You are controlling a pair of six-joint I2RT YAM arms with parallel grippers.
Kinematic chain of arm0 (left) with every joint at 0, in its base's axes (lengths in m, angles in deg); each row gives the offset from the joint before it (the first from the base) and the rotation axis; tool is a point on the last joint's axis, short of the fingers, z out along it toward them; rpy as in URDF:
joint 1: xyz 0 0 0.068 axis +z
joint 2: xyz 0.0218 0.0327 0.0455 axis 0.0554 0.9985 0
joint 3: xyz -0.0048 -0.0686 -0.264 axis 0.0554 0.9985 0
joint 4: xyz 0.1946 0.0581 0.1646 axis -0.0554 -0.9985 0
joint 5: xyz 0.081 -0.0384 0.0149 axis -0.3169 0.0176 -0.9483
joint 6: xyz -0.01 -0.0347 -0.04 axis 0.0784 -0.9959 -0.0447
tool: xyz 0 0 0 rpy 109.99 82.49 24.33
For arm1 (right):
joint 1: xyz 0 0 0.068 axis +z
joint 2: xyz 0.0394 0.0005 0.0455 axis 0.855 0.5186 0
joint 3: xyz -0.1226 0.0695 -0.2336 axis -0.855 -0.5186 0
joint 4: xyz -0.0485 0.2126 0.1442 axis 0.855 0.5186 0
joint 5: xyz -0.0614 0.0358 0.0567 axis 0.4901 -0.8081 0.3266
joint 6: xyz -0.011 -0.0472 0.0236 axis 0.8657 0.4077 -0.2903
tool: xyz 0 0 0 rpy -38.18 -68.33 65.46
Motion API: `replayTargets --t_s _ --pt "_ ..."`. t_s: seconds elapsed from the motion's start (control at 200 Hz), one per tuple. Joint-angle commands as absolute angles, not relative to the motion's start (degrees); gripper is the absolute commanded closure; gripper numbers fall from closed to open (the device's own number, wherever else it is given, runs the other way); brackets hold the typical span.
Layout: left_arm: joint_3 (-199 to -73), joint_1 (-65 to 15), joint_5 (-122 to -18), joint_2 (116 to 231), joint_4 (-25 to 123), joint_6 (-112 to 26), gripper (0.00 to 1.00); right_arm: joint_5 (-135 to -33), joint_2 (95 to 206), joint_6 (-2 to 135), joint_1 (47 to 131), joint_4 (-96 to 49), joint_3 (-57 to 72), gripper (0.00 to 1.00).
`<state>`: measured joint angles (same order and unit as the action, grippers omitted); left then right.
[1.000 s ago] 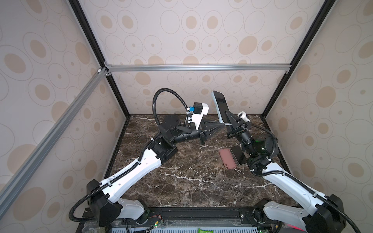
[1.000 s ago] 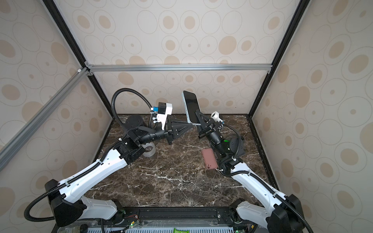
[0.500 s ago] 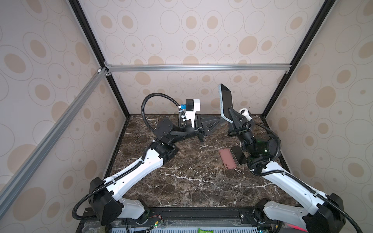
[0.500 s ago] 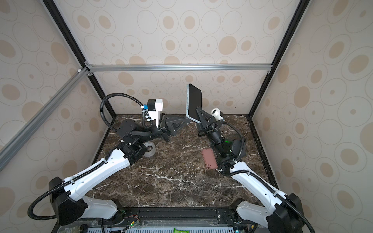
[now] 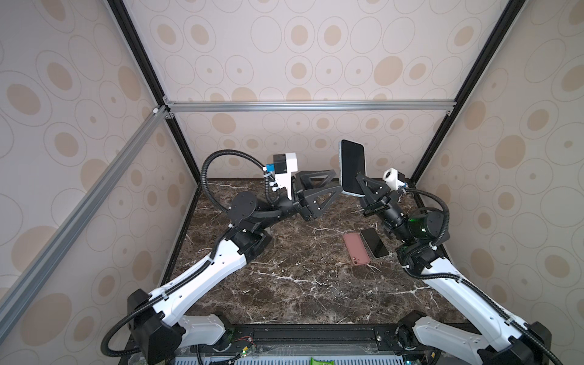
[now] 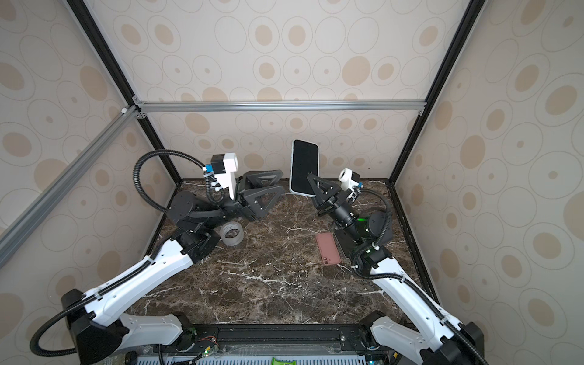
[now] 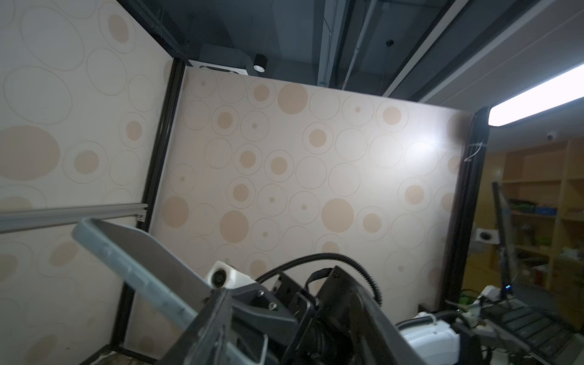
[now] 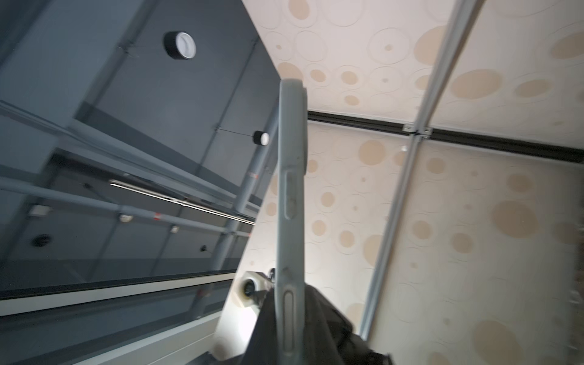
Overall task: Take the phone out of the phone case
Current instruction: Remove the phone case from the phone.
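Observation:
The phone (image 5: 352, 164) (image 6: 304, 166), dark screen in a pale grey-blue phone case (image 8: 290, 189), stands upright in the air near the back wall. My right gripper (image 5: 360, 187) (image 6: 313, 186) (image 8: 290, 331) is shut on its lower end, one finger on each face. My left gripper (image 5: 337, 180) (image 6: 282, 180) is open with nothing between its fingers, and its tips are just beside the phone's lower left edge. In the left wrist view the case's edge (image 7: 132, 271) runs slantwise in front of the jaws.
A pink case (image 5: 356, 248) (image 6: 328, 248) lies flat on the marble table (image 5: 284, 284) beside a bare black phone (image 5: 374, 242), below the right arm. A clear tape roll (image 6: 232, 233) sits under the left arm. Walls enclose three sides.
My left gripper has gone from shut to open, and its tips have come back beside the phone's lower edge. The right gripper has turned the phone more upright and shifted it slightly right.

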<state>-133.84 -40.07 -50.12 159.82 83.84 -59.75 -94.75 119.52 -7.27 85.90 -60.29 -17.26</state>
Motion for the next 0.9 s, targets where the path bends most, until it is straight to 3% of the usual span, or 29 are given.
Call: replayTargets --t_s 0.0,0.16,0.58,0.895 --pt "-134.2 -38.2 -59.2 155.0 78.9 -57.1 0.19 -99.9 114.7 15.3 85.3 -37.8 -10.9 1.0" --pt "-136.3 -36.4 -58.0 157.6 75.4 -60.4 0.01 -104.1 113.9 18.4 84.6 -39.4 -9.4 1.0" --pt "-131.6 -36.4 -44.8 162.7 92.6 -74.3 0.01 -107.1 115.4 23.6 84.6 -45.3 -3.7 1.0" --pt "-131.3 -36.9 -38.6 166.2 103.6 -81.0 0.26 -108.5 116.1 22.0 84.5 -45.5 -3.6 1.0"
